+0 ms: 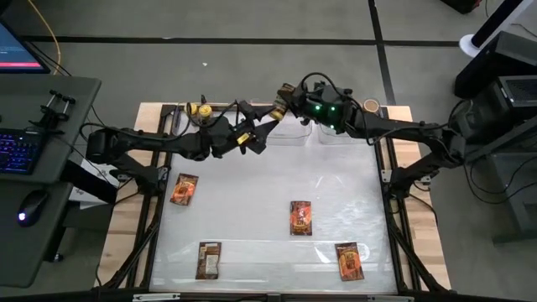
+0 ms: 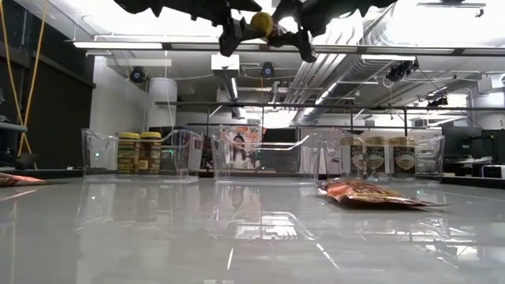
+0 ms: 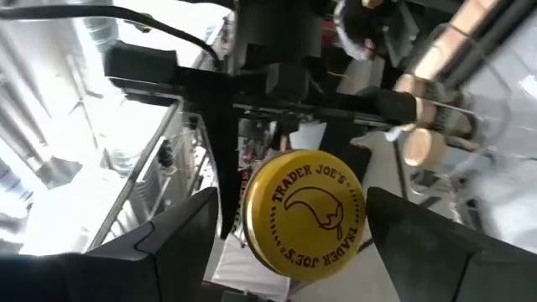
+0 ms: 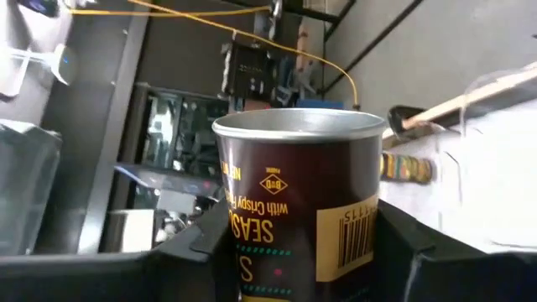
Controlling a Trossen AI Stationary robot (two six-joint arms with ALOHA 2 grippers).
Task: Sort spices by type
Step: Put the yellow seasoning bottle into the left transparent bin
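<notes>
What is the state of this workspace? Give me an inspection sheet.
Surface: table glossy white.
Job's things: four packets loose on table; two yellow-lidded jars in left bin; three tan-lidded jars in right bin; one jar held aloft.
Clutter: nothing seen.
Grippers: right gripper shut on the jar; left gripper open around its lid.
Cables: yellow cable on floor.
Surroundings: keyboard, mouse on side desk.

Both arms raised high, meeting near the far middle. Left tool (image 1: 252, 137) spread wide around a jar's lid. Right tool (image 1: 284, 102) gripping that jar.
</notes>
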